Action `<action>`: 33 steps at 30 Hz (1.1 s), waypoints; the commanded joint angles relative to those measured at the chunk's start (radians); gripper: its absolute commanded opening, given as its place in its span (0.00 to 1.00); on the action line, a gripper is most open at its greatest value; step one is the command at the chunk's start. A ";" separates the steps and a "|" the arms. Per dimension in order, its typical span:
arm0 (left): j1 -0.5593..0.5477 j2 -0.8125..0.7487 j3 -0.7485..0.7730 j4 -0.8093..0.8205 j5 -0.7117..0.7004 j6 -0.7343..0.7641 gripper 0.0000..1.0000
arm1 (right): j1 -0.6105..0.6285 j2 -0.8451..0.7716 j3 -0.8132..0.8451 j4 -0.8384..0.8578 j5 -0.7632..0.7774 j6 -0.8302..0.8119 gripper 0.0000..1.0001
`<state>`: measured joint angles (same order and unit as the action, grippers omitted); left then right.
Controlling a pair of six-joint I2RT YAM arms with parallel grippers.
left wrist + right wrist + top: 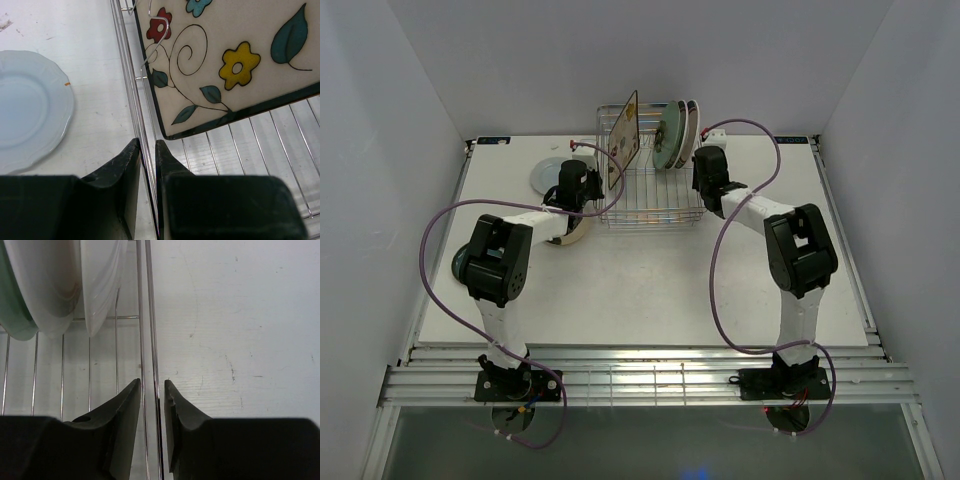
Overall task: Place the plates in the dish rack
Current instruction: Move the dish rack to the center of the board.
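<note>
You're looking at the dish rack (pixel 650 195) sitting on the worktop (pixel 650 290) in the upper centre of the top view, w/ both arms reaching to it. Your left gripper (pixel 147 145) is sitting at the rack's left rim, jaws narrow and pinching the rim wire btwn them. In the left wrist view that wire is running straight up from the fingertips. Your right gripper (pixel 152 385) is straddling the right rim wires the same way, jaws narrow, but you can't tell whether it's clamping them or just sitting around them. The square floral plate (pixel 225 65) is standing on edge inside the rack at its left end, filling the upper right of the left wrist view. At the rack's right end three plates are standing close together: the pale green plate (pixel 12 315), then two white plates (pixel 50 285), showing in the upper left of the right wrist view. The blue-grey plate (pixel 30 110) is lying flat on the worktop just left of the rack. A cream plate (pixel 572 234) is lying partly under the left arm (pixel 535 222), and a dark teal plate (pixel 458 265) is peeking out by that arm's elbow, mid-left of the top view.
</note>
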<state>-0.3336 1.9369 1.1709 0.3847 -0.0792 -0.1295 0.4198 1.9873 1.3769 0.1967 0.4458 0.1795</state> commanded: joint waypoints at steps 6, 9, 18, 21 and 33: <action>0.001 -0.096 -0.022 0.014 0.076 0.059 0.00 | -0.013 0.044 0.045 0.041 0.010 0.006 0.08; 0.002 -0.090 -0.019 0.025 0.078 0.059 0.00 | -0.013 0.031 -0.002 0.118 0.033 -0.003 0.08; 0.002 -0.052 0.024 0.043 0.078 0.064 0.00 | -0.012 -0.008 -0.078 0.300 0.093 -0.035 0.08; 0.001 -0.055 0.018 0.052 0.078 0.064 0.00 | -0.007 -0.036 -0.125 0.386 0.097 -0.054 0.08; 0.002 -0.098 -0.033 0.085 0.078 0.067 0.00 | 0.023 -0.142 -0.268 0.526 0.106 -0.112 0.08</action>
<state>-0.3328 1.9331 1.1580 0.4042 -0.0704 -0.1013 0.4393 1.9327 1.1530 0.5255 0.4988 0.1143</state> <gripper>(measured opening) 0.237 0.081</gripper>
